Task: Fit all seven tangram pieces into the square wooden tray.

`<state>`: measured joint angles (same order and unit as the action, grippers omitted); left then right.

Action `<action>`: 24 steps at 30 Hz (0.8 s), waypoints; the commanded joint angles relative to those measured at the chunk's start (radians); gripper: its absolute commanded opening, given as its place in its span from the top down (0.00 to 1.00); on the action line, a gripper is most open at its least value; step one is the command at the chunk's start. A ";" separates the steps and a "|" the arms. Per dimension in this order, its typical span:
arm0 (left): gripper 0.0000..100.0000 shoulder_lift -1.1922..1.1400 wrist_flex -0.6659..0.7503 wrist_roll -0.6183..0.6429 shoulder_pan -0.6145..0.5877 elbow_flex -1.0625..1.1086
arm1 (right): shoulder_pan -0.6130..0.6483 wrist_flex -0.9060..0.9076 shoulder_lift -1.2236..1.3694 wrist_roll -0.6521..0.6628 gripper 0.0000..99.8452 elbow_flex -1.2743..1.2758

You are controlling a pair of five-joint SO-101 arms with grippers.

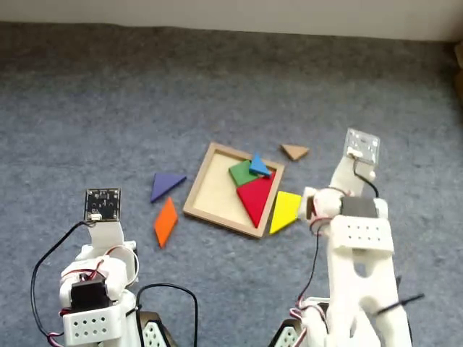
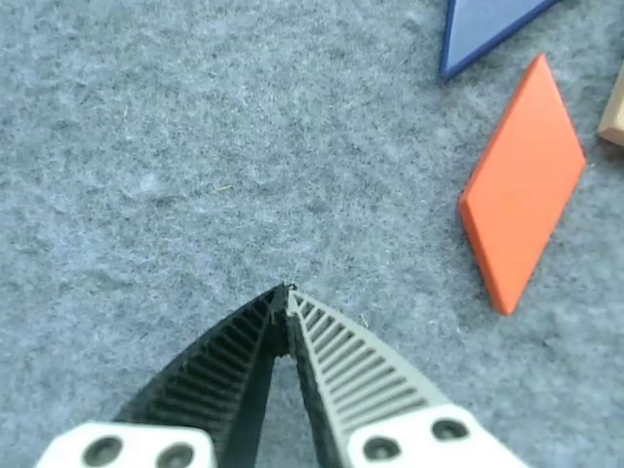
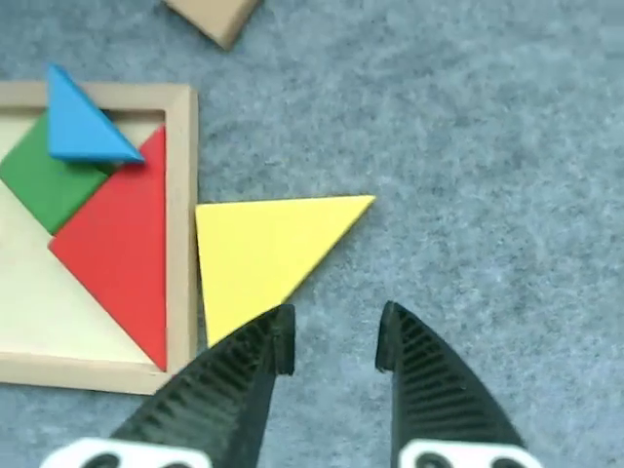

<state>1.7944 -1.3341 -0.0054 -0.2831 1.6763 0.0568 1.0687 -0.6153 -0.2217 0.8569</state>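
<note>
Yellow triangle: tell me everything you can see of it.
The yellow triangle is a flat, solid-coloured piece, painted wood by its look, with a thin visible edge. It lies flat on the grey carpet outside the wooden tray, one side along the tray's outer rim, seemingly touching. The open right gripper sits at its narrow corner; contact unclear.
</note>
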 commanded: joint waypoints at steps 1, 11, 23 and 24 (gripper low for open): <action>0.99 0.027 0.000 -0.003 -0.005 0.019 | 0.039 -0.018 0.219 -0.078 0.85 -0.219; 0.99 0.027 0.002 -0.003 -0.005 0.019 | 0.091 -0.022 0.665 -0.153 0.85 -0.630; 0.99 0.027 0.002 -0.003 -0.005 0.019 | 0.116 0.007 0.885 -0.080 0.85 -0.674; 0.99 0.027 0.002 -0.003 -0.005 0.019 | 0.116 0.044 0.877 -0.040 0.85 -0.664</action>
<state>1.7944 -1.3341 -0.0054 -0.2831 1.6763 0.1534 1.0595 0.2915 -0.3445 0.2171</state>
